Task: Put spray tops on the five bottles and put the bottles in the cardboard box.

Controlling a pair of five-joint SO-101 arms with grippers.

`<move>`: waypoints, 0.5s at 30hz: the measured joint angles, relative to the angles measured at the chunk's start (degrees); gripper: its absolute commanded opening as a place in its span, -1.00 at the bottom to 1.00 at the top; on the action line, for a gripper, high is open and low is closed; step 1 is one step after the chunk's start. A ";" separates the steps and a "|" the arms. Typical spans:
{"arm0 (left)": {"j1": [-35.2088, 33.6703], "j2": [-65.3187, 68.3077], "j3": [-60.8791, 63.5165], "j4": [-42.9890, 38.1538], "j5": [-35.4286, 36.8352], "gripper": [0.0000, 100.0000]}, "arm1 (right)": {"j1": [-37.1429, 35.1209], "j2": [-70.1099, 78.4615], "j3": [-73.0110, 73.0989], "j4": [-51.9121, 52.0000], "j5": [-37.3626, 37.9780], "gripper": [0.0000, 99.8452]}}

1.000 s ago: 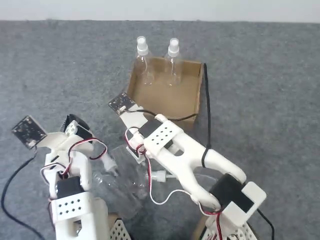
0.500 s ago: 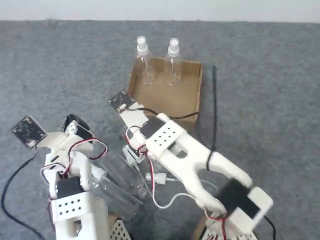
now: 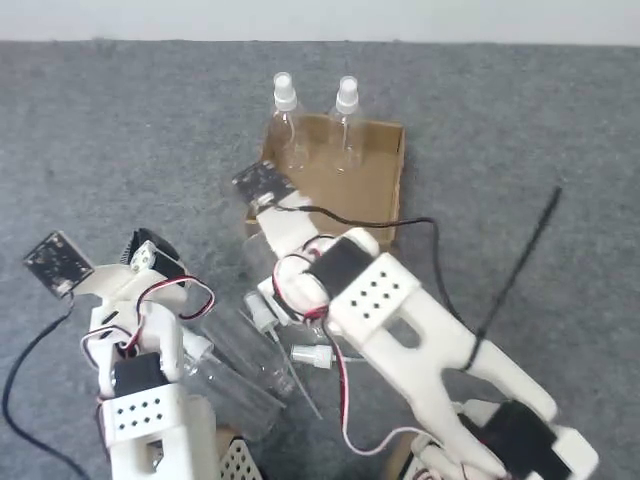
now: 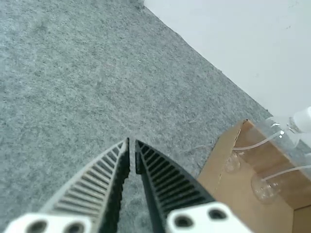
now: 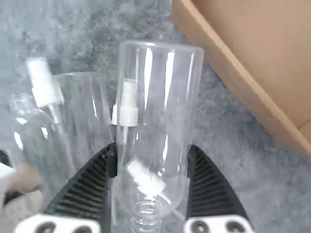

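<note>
The cardboard box [image 3: 350, 205] lies at the back of the grey carpet, with two capped bottles [image 3: 285, 125] [image 3: 347, 120] standing along its far wall. My right gripper [image 5: 153, 194] is shut on a clear bottle [image 5: 155, 111] with a bare threaded neck, held just off the box's [image 5: 243, 63] near left corner. In the high view that bottle [image 3: 256, 235] shows faintly under the right arm. Two more clear bottles [image 3: 235, 365] lie between the arms. Loose spray tops [image 3: 265, 315] [image 3: 315, 354] rest beside them. My left gripper [image 4: 132, 160] is shut on nothing, above the carpet left of the box [image 4: 252, 179].
A black cable [image 3: 520, 265] trails from the right arm over the carpet to the right of the box. The left arm's base [image 3: 150, 420] stands at the near left edge. Open carpet lies left and right of the box.
The right arm has lifted a clear bottle off the pile and carried it toward the box's near left corner. Its cable swung out to the right. The left arm kept still.
</note>
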State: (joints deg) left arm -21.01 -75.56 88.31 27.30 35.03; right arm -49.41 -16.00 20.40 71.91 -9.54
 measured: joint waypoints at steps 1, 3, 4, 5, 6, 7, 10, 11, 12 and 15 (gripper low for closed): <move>0.00 0.00 0.00 0.00 0.00 -0.98 | 0.53 -0.88 0.00 0.26 -1.32 -0.96; 0.00 0.00 0.00 0.00 0.00 -0.98 | 2.29 -2.64 0.00 0.44 -4.13 -0.96; 0.00 0.00 0.00 0.00 0.00 -0.98 | 3.34 -3.34 0.00 0.62 -5.45 -0.96; 0.00 0.00 0.00 0.00 0.00 -0.98 | 4.57 -4.13 0.00 0.70 -6.59 -0.96; 0.00 0.00 0.00 0.00 0.00 -0.98 | 5.71 -4.92 0.00 0.79 -7.56 -0.96; 0.00 0.00 0.00 0.00 0.00 -0.98 | 6.95 -5.71 0.00 0.79 -8.26 -0.96; 0.00 0.00 0.00 0.00 0.00 -0.98 | 10.02 -8.53 0.00 2.02 -10.11 -0.96; 0.00 0.00 0.00 0.00 0.00 -0.98 | 10.90 -9.58 0.00 2.55 -10.99 -0.96; 0.00 0.00 0.00 0.00 0.00 -0.98 | 11.69 -10.81 0.00 3.16 -12.04 -0.96; 0.00 0.00 0.00 0.00 0.00 -0.98 | 14.24 -14.86 0.00 5.45 -16.26 -0.96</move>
State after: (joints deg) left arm -21.01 -75.56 88.31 27.30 35.03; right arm -35.16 -30.86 20.40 77.36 -25.80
